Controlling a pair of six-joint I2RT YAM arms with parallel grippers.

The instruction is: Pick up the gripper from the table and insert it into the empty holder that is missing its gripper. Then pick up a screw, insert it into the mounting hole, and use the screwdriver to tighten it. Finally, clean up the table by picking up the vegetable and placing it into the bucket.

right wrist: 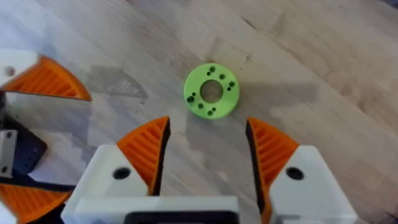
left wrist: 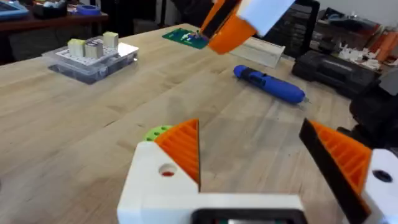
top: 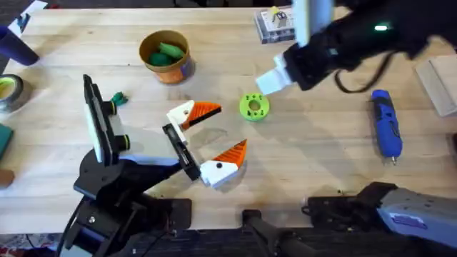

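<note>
Right gripper (right wrist: 205,155) jaws wide over one green disc (right wrist: 211,91); left gripper (left wrist: 280,162) jaws wide; one screwdriver (top: 385,123).

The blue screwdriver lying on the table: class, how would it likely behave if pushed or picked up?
The screwdriver looks round-bodied and lies on its side on bare wood, so a sideways push would probably roll it. It appears rigid and should lift without bending. Its smooth casing may slip unless the claw closes across the barrel.
</note>
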